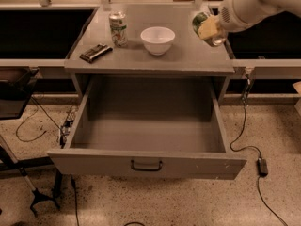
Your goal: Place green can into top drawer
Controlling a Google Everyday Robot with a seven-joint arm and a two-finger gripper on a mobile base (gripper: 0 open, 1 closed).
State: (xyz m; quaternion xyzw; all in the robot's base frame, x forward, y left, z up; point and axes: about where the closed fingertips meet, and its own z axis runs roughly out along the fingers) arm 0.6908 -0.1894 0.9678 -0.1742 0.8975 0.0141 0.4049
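At upper right the gripper (210, 29) is clamped on the green can (201, 20), holding it tilted above the right edge of the countertop (188, 60) — off the surface. The top drawer (146, 163) stands pulled open across the frame's lower centre (a white bowl (157, 39) and a white can (118, 28) stand upper centre-left).

Over countertop's (141, 62) right: green can (201, 19) in claw (209, 29)

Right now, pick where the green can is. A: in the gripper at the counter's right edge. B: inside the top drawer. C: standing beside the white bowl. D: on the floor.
A: the gripper holds the green can, tilted, at the right edge of the counter; the top drawer is open below.
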